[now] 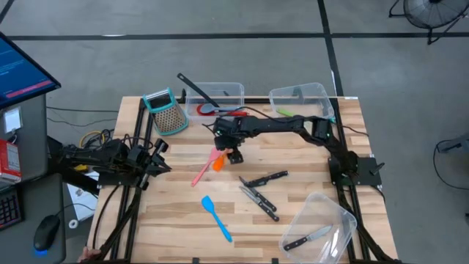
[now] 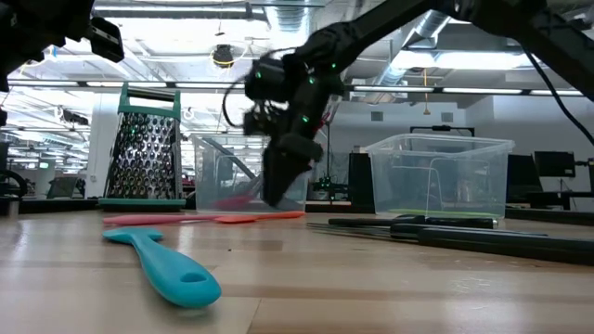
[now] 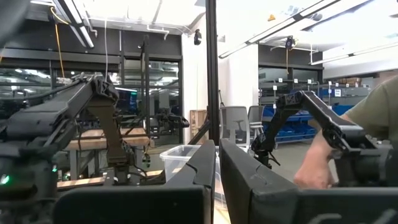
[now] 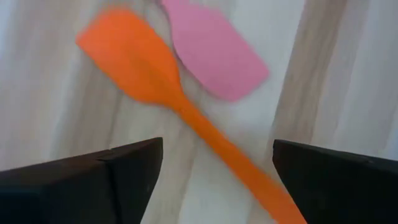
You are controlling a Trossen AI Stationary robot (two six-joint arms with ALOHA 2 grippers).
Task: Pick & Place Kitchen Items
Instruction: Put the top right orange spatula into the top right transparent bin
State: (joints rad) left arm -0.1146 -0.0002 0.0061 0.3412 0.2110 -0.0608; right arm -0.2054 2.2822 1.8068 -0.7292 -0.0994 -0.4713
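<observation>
Orange spatula (image 4: 161, 87) (seemingly untouched) beneath spread right end effector (image 4: 214, 165)

matt orange spatula (image 4: 149, 78), wood-plank table (image 1: 176, 220)

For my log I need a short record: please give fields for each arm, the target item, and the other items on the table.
right gripper: fingers open, above the orange spatula
left gripper: waiting at the table's left edge
pink spatula: beside the orange one
blue spatula: alone on the near table
knives: loose, right of centre
near bin: holds one knife
</observation>
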